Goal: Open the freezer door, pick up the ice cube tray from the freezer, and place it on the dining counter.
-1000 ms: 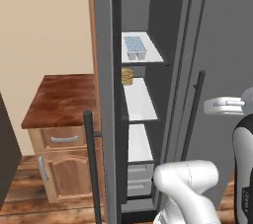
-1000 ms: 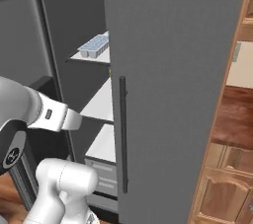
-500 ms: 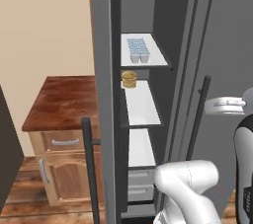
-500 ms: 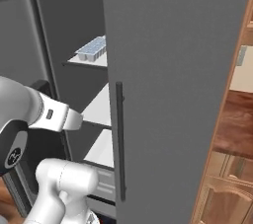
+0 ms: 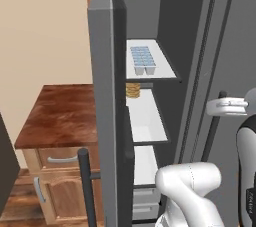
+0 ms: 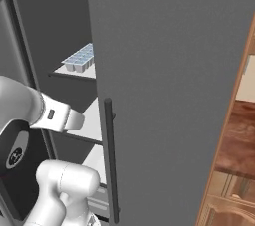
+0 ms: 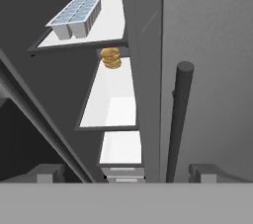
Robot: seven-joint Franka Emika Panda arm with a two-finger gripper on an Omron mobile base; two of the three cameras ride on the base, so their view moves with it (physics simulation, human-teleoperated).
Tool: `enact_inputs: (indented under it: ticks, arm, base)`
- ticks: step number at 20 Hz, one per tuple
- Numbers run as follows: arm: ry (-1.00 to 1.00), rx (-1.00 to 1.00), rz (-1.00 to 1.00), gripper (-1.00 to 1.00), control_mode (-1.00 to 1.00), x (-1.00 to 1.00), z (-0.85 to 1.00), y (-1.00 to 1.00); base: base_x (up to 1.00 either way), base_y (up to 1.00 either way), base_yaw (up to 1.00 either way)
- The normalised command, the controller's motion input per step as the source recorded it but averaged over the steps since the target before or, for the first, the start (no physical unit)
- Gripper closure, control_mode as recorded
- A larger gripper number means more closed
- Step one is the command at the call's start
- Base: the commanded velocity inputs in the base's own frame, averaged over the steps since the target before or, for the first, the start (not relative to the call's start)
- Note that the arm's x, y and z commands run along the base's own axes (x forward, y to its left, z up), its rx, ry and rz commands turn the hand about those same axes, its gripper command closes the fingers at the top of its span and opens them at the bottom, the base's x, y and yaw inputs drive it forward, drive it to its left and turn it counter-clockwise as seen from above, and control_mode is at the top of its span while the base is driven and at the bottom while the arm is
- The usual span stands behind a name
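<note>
The freezer door (image 5: pixel 102 96) stands swung open at the left, edge-on, with its dark bar handle (image 5: pixel 86 186) low down. Inside the freezer (image 5: pixel 172 26) the ice cube tray (image 5: pixel 142 60) (image 6: pixel 79 60) (image 7: pixel 76 16) lies on the top white shelf, a white grid of pale-blue cubes. My gripper (image 7: pixel 128 173) is open and holds nothing; it hangs in front of the compartment, well short of the tray and below it. Its white hand (image 5: pixel 226 106) sits by the neighbouring door's handle. The dining counter is out of view.
A stack of round golden-brown food (image 5: pixel 132 90) (image 7: pixel 111 57) sits on the shelf under the tray. The plain grey door (image 6: pixel 174 95) with its bar handle (image 6: pixel 110 160) stays closed on the right. A small wood-topped cabinet (image 5: pixel 60 116) stands left of the open door.
Both base views have shifted and the fridge looks closer, so the base has driven. The tray and food have not moved on their shelves. The gripper stays open.
</note>
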Motion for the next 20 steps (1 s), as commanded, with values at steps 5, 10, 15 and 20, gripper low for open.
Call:
enact_inputs:
  ticks: [5,10,15,20]
  arm:
    - [0.0,0.0,0.0,-1.0,1.0,0.0,0.0,0.0]
    - [0.0,0.0,0.0,-1.0,1.0,0.0,0.0,0.0]
    - [0.05,0.02,0.0,-1.0,-1.0,0.11,-0.03,0.29]
    - [0.03,0.17,-0.03,-1.0,-1.0,-0.03,0.11,0.31]
  base:
    - [0.56,0.01,0.0]
    - [0.52,0.09,0.0]
    - [0.0,0.0,0.0]
    - [0.0,0.0,0.0]
